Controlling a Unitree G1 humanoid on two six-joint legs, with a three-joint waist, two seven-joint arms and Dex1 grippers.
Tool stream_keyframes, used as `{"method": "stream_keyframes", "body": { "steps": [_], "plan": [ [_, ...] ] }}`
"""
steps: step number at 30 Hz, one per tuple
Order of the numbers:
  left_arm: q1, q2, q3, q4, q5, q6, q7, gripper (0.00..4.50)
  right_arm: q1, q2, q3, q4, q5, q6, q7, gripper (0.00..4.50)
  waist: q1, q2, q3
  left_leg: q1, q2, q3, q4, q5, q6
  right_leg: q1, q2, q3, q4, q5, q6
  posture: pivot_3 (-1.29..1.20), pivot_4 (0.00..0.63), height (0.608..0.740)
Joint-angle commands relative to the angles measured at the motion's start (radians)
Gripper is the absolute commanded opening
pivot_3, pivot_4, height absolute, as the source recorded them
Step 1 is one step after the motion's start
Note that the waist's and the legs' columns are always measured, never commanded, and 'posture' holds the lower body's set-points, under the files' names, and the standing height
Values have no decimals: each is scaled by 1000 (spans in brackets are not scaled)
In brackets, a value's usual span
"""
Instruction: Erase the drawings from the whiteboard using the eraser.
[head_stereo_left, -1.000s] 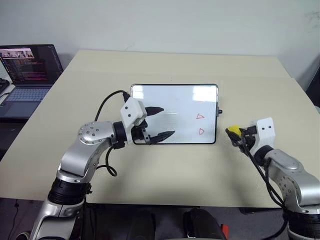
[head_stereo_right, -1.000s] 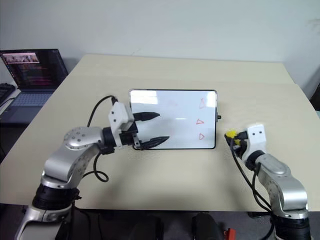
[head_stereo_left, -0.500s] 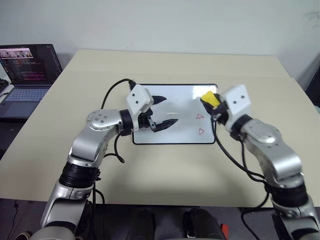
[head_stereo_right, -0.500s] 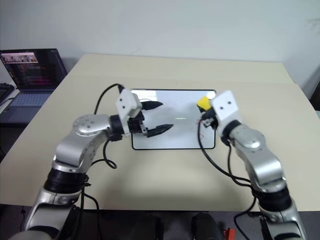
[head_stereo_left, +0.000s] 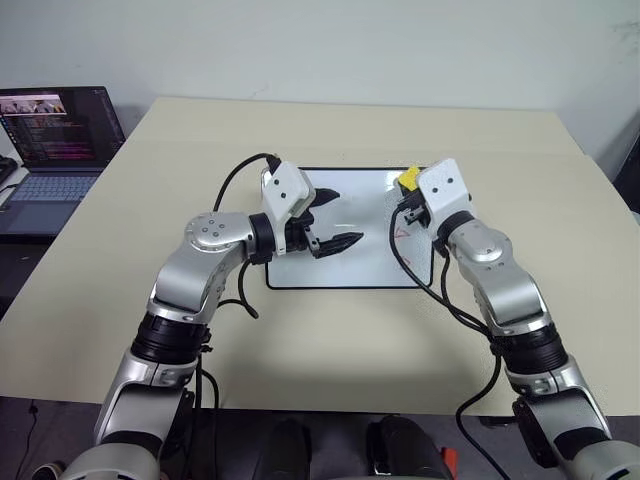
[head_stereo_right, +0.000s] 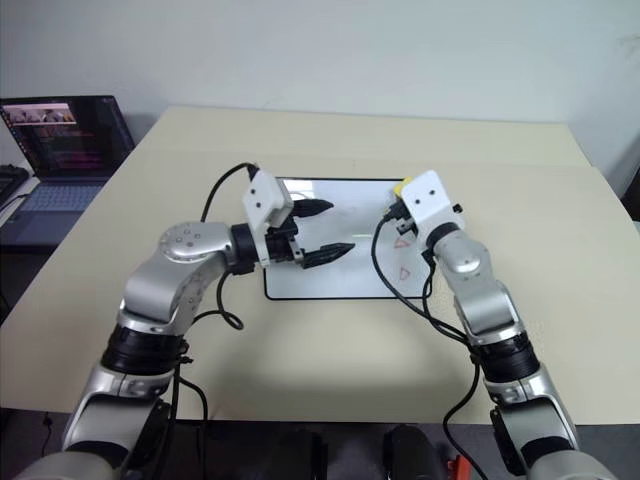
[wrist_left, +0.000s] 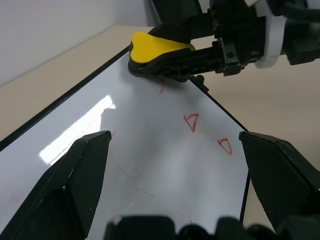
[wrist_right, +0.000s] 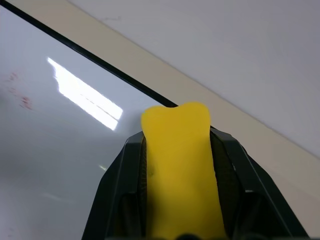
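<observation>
The right end effector (wrist_left: 172, 55) is clamped on the eraser (wrist_left: 159, 45), a smooth yellow oblong with a notched tip and a dark underside. The left wrist view shows that underside resting at the far corner of the whiteboard (wrist_left: 125, 160). In the left eye view the eraser (head_stereo_left: 408, 180) sits upper centre, at the board's upper right corner.

The left end effector (head_stereo_left: 333, 218) has its two tapered black fingers spread wide, nothing between them, over the left half of the glossy whiteboard (head_stereo_left: 350, 270). The two drawings (wrist_left: 207, 132), thin red triangle outlines, are sharpest in the left wrist view; faint red smears show in the right wrist view.

The thin black-framed board lies on a matte beige desk (head_stereo_left: 320, 340). A laptop (head_stereo_left: 55, 140) stands upper left.
</observation>
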Motion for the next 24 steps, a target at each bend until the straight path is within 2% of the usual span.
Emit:
{"method": "stream_keyframes", "body": {
  "steps": [1, 16, 24],
  "plan": [
    [0, -3, 6, -44, -4, -9, 2, 4500, -2, -20, -11, 12, -29, -5, 26, 1395, 0, 0, 0, 0, 0, 0, 0, 0, 0, 0, 0, 0, 0, 0, 0, 0, 150, 740],
    [3, -10, 2, -41, 0, -13, 4, 4500, 81, -60, 58, -23, -94, 67, 153, 1395, -4, 0, -1, 6, -1, 1, 1, 0, 0, 4, 1, 1, 3, 1, -1, 0, 150, 740],
    [22, -16, 0, -55, 1, -10, 8, 4500, 14, -25, 5, 35, -139, -11, 63, 1395, -4, 0, -1, 17, 0, 0, 0, 0, 0, 15, 1, 1, 1, 1, 0, 0, 150, 740]
  ]
}}
